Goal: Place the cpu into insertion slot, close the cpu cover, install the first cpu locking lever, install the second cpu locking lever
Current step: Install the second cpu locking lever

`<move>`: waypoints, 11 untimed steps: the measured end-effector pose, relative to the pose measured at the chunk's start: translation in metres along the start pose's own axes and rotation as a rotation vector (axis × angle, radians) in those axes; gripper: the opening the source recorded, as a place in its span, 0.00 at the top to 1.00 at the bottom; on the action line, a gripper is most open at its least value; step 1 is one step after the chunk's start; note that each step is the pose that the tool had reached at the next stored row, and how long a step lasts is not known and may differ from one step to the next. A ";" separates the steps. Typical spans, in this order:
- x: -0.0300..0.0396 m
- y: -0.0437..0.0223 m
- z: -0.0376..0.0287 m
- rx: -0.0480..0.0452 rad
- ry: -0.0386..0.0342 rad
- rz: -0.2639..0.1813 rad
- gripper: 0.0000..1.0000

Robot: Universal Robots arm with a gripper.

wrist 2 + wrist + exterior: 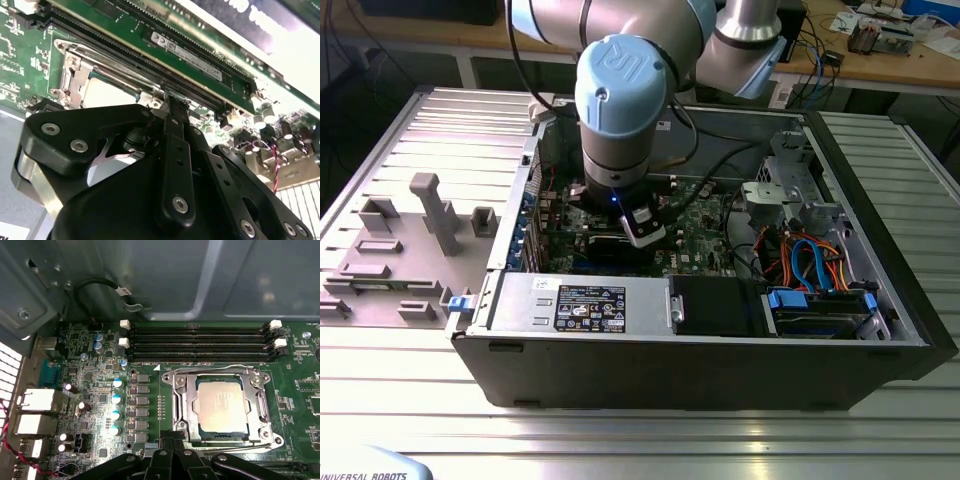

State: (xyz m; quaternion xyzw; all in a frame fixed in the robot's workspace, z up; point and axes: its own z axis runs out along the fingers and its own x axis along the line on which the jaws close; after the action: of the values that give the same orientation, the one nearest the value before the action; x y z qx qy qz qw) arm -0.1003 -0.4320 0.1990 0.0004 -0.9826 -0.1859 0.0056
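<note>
Open computer case (720,380) lies on the ribbed bench. Taking my gripper (642,228) as dial centre in the exterior view, twelve pointing at the far bench: a grey fixture plate (400,250) lies at nine o'clock, the power supply (580,305) at six, a bundle of drive cables (810,265) at three. I stand low inside the case, over the green motherboard (90,390).

In the first wrist view the long memory slots (200,342) run along one side of the insertion slot (182,390), and my fingertips sit at the opposite side, just beside the corner of its silver rim. The work therefore lies directly ahead of my tips, toward the memory slots, close by.

The cpu cover (260,405) lies flat over the socket, its window framing the cpu (220,407), which is seated in the slot. The chip's top is plain silver-grey, level, unmarked by damage; its slightly longer side appears to run square to the memory slots. Thin wire levers lie along the rim on the memory side and on my side; whether either is latched I cannot tell.

My fingers appear clenched together, tips near the lever on my side; contact is not confirmed
</note>
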 end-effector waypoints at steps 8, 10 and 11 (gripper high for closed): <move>0.0004 0.0044 -0.0112 -0.0005 -0.0001 0.000 0.89; 0.0005 0.0045 -0.0112 -0.0012 0.0000 0.000 0.89; 0.0005 0.0044 -0.0113 -0.0013 0.0000 0.000 0.89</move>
State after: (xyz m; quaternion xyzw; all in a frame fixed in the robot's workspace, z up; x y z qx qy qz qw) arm -0.1007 -0.4320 0.2111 0.0004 -0.9824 -0.1865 0.0056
